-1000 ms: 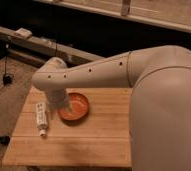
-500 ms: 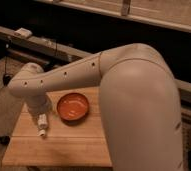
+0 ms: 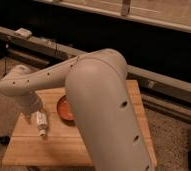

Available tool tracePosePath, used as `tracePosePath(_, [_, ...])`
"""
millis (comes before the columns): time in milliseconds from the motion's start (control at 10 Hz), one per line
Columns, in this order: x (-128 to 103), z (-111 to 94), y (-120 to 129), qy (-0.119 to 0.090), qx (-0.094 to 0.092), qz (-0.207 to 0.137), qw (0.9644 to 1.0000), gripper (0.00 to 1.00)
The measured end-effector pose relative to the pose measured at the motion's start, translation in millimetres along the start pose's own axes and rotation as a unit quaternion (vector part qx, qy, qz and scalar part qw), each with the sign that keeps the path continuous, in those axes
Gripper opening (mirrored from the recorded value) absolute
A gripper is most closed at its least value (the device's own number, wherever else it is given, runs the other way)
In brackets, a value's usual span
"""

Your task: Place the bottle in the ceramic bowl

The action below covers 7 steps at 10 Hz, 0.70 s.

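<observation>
Two things matter here, the bottle (image 3: 40,122) and the bowl (image 3: 63,110). Both are on the wooden table (image 3: 31,150). The bottle is toward the left side and the bowl is near it on the right, with a strip of bare wood between them.

The gripper (image 3: 36,116) is at the end of the pale arm (image 3: 99,100). It is well above the bottle's upper end, not touching it. It is open, not clamped on the bottle, though we cannot tell how wide it is spread.

We judge the step in hand to be the pickup: the bottle is not in the bowl, and the gripper is above the bottle rather than over the bowl. Once the hold is firm, the next move calls for a lift clear of the wood and a short carry to the right. Then the bottle has to come down inside the rim before it is let go. The big elbow hides most of the bowl from us, so only its left part shows.

The bottle is small, slim and white, with dark marks on its label. Its narrower end points toward the near edge of the table. It rests on the wood.
</observation>
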Motion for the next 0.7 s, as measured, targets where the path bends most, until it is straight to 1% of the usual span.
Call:
tracePosePath(200, [-13.1,17.1,15.1,0.013,-0.005,-0.01,0.9999,0.65])
tracePosePath(500, [-24.4,37.1,18.5,0.024,-0.008,-0.009,0.9996,0.65])
tracePosePath(700, [-31.5,45.5,11.9,0.024,-0.011,0.0,0.9996,0.65])
